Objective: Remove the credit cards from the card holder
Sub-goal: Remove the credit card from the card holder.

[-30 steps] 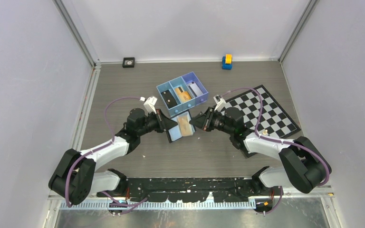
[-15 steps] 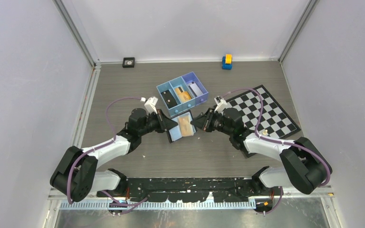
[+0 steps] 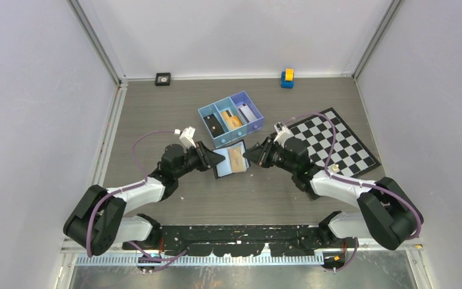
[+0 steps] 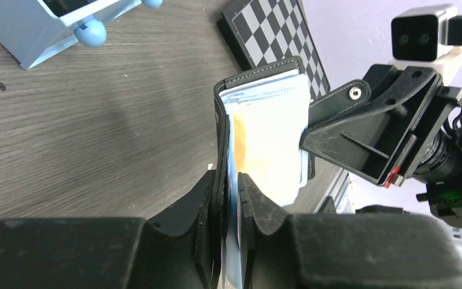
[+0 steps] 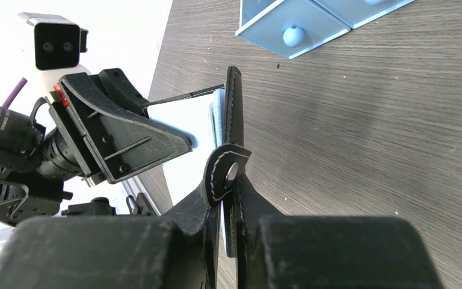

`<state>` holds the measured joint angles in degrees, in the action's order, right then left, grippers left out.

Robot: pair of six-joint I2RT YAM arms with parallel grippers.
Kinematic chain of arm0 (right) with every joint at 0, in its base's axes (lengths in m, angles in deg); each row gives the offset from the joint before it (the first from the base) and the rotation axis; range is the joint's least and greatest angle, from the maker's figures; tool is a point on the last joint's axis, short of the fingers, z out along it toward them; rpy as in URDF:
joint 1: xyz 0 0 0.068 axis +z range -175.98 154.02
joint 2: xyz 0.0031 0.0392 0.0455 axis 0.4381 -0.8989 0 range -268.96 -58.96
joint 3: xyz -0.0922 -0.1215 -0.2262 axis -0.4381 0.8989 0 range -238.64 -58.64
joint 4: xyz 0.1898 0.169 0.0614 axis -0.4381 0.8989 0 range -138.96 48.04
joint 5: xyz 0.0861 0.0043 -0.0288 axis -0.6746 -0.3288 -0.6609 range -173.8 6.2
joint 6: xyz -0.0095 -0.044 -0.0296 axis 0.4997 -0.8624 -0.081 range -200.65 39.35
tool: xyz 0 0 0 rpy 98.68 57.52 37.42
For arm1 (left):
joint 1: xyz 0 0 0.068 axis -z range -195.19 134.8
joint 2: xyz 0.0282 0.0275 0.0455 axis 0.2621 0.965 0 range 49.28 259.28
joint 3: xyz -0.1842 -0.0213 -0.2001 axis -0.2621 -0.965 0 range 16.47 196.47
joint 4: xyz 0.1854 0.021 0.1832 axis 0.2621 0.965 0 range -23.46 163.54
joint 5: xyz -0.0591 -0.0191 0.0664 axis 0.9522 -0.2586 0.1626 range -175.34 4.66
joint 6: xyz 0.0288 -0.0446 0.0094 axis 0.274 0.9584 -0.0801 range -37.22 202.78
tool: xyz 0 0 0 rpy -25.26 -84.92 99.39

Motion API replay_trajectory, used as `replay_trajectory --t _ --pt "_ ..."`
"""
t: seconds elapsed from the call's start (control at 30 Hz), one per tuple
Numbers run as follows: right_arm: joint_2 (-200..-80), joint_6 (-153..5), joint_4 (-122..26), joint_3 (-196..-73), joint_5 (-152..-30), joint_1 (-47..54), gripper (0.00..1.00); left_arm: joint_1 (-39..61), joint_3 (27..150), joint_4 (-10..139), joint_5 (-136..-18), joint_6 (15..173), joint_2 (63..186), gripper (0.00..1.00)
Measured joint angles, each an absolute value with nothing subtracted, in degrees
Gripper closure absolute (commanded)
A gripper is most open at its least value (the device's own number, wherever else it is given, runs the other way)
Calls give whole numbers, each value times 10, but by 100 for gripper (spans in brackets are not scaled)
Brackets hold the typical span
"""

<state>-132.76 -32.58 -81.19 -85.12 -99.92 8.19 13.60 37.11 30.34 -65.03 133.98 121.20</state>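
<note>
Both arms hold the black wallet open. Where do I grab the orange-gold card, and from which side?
Pinch the orange-gold plastic card by its exposed edge, coming from above. The black bifold card holder faces up, its flaps clamped by the left gripper and right gripper, so only the top is free. One gripper likely must release first.

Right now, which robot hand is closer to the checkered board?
Right. The right gripper grips the card holder's edge nearest the checkered board; the left gripper holds the opposite edge, farther away.
</note>
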Motion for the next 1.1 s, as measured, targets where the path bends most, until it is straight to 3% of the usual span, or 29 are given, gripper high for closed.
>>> replay_trajectory --t 0.37,0.67,0.87,0.97,1.1 --pt "-1272 -316 -806 -828 -960 82 100 172 399 290 -714 1332 1212 78" --pt "-1271 -305 -815 -817 -959 82 100 178 406 260 -682 1337 1276 59" --pt "-1270 -295 -820 -811 -960 82 99 178 413 250 -658 1341 1307 58" --pt "-1262 -294 -821 -810 -959 82 99 178 421 246 -649 1347 1319 66" --pt "-1252 -295 -822 -808 -959 82 100 178 426 235 -639 1352 1326 94"
